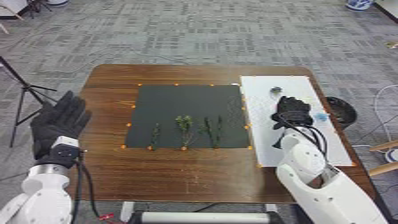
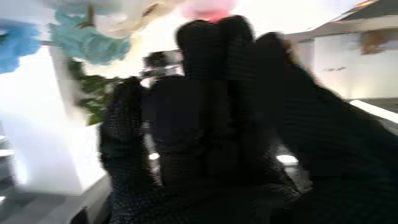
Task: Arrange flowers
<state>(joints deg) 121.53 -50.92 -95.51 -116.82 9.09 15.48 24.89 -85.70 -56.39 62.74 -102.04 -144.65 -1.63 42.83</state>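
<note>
Lengthwise, leafy sprig (image 1: 184, 122) points away from robot; left robot hand (image 1: 57, 125) wide, right robot hand (image 1: 293, 111): state unclear.

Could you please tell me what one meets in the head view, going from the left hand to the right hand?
Left hand → thin green sprig → bushier sprig → pair of thin sprigs → right hand.

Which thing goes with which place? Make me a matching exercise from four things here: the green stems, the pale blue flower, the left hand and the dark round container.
Things
1. Green stems
2. Pale blue flower
3. Left hand
4. Dark round container

Places
A. At the left edge of the table
B. On the black mat
C. Beyond the table's right edge
D. On the white sheet, beside the right hand

Right pairs: 1-B, 2-D, 3-A, 4-C
</note>
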